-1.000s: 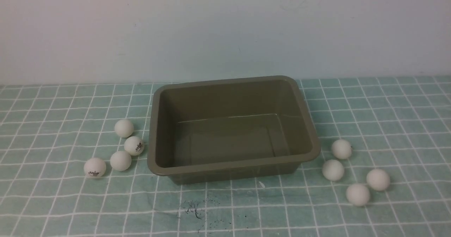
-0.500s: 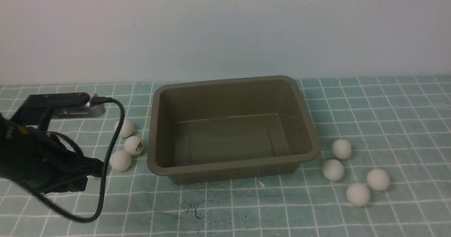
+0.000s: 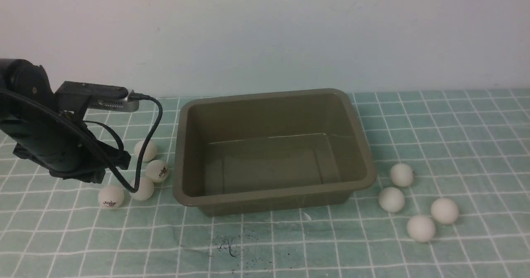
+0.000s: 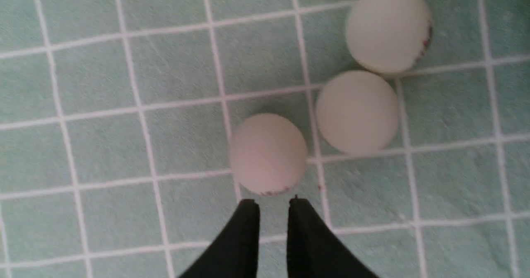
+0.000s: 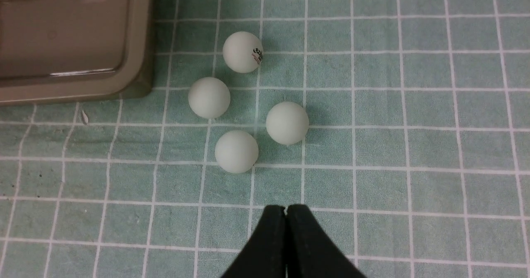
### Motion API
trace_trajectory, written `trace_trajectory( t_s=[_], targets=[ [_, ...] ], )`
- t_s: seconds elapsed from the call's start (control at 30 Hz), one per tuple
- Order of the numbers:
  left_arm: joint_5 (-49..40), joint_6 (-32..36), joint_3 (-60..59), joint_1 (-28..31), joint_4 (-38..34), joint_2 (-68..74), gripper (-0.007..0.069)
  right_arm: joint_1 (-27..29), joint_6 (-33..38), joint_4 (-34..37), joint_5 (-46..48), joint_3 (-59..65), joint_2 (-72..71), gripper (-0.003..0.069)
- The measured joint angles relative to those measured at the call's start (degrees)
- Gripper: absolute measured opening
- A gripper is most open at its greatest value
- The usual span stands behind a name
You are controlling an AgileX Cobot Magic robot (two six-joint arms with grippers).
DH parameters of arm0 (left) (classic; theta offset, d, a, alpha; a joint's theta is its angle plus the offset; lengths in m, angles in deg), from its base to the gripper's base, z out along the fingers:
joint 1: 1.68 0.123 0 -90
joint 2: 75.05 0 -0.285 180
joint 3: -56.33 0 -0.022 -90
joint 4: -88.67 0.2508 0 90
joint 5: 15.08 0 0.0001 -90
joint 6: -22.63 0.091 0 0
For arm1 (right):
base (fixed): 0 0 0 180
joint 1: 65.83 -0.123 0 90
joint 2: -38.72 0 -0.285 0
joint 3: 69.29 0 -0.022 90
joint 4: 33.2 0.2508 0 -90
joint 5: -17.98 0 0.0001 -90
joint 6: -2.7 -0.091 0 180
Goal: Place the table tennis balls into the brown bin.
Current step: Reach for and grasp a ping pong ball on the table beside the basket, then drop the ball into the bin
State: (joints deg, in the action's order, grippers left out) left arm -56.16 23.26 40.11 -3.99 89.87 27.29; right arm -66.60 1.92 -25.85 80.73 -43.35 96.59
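The brown bin (image 3: 273,197) stands mid-table and holds nothing. Several white table tennis balls lie left of it, among them one with a logo (image 3: 111,196) and one behind the cable (image 3: 145,189). Several more lie to its right (image 3: 391,199). My left arm (image 3: 45,141) hangs over the left cluster. In the left wrist view my left gripper (image 4: 273,203) is slightly open, its tips just short of the nearest ball (image 4: 268,153) and holding nothing. My right gripper (image 5: 286,209) is shut and empty, above the cloth, a short way from the right cluster (image 5: 236,151).
A teal checked cloth (image 3: 290,245) covers the table, with a dark ink stain (image 3: 227,245) in front of the bin. A pale wall rises behind. The left arm's black cable (image 3: 155,121) loops down beside the bin's left wall. The bin's corner (image 5: 136,79) shows in the right wrist view.
My left arm came in from the left and has come down and moved further back over the left balls. Its jaws have parted a little. The balls and the bin have not moved.
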Motion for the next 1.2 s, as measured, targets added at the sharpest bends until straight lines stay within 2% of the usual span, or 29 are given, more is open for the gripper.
trace_trajectory(
  t_s=[0.13, 0.17, 0.23, 0.3, 0.4, 0.47, 0.57, 0.7, 0.87, 0.93, 1.07, 1.17, 1.2],
  targets=[
    [1.8, -1.0, 0.1, 0.1, 1.1, 4.4, 0.0282, 0.0, 0.0, 0.0, -0.1, 0.0, 0.1, -0.0014],
    [2.4, -1.1, 0.2, 0.1, 1.1, 5.1, 0.0300, 0.0, 0.0, 0.0, -0.1, 0.0, 0.1, -0.0014],
    [4.1, -1.2, 0.2, 0.1, 1.1, 7.4, 0.0413, 0.0, 0.0, 0.0, -0.1, 0.0, 0.1, -0.0014],
    [5.5, -1.3, 0.3, 0.1, 1.2, 8.7, 0.0470, 0.0, 0.1, 0.0, -0.1, 0.0, 0.1, -0.0014],
    [7.2, -1.6, 0.3, 0.1, 1.4, 10.3, 0.0500, 0.0, 0.1, 0.0, -0.1, 0.0, 0.1, -0.0014],
    [7.3, -2.2, 0.3, 0.1, 1.5, 11.1, 0.0489, 0.0, 0.1, 0.0, -0.1, 0.0, 0.1, -0.0014],
    [6.9, -3.6, 0.3, 0.1, 2.0, 12.4, 0.0348, 0.0, 0.0, -0.2, -0.1, 0.0, 0.5, -0.0014],
    [4.9, -4.3, 0.7, 0.1, 4.3, 12.4, 0.0353, 0.0, -1.8, -3.0, 0.5, -0.1, 2.9, -0.0014],
    [-4.4, -5.1, 4.7, 0.0, 4.0, 8.4, 0.0353, 0.0, -4.9, -5.9, 0.1, -0.2, 11.2, 0.0008],
    [-5.6, -4.7, 6.9, -0.4, -0.2, 4.4, 0.0353, 0.0, -4.8, -4.2, -1.6, -0.2, 14.7, 0.0050],
    [-5.5, 0.1, 10.1, -3.3, -10.6, -0.2, 0.0353, 0.0, -1.4, 1.7, -9.0, -0.4, 23.3, 0.0206],
    [-4.8, 6.0, 10.7, -6.9, -16.7, -0.2, 0.0353, 0.0, -0.2, 4.1, -14.6, -0.4, 30.8, 0.0358],
    [-4.8, 6.0, 10.7, -6.9, -17.0, -0.2, 0.0353, 0.0, -0.2, 4.2, -14.9, -0.4, 31.3, 0.0368]
  ],
)
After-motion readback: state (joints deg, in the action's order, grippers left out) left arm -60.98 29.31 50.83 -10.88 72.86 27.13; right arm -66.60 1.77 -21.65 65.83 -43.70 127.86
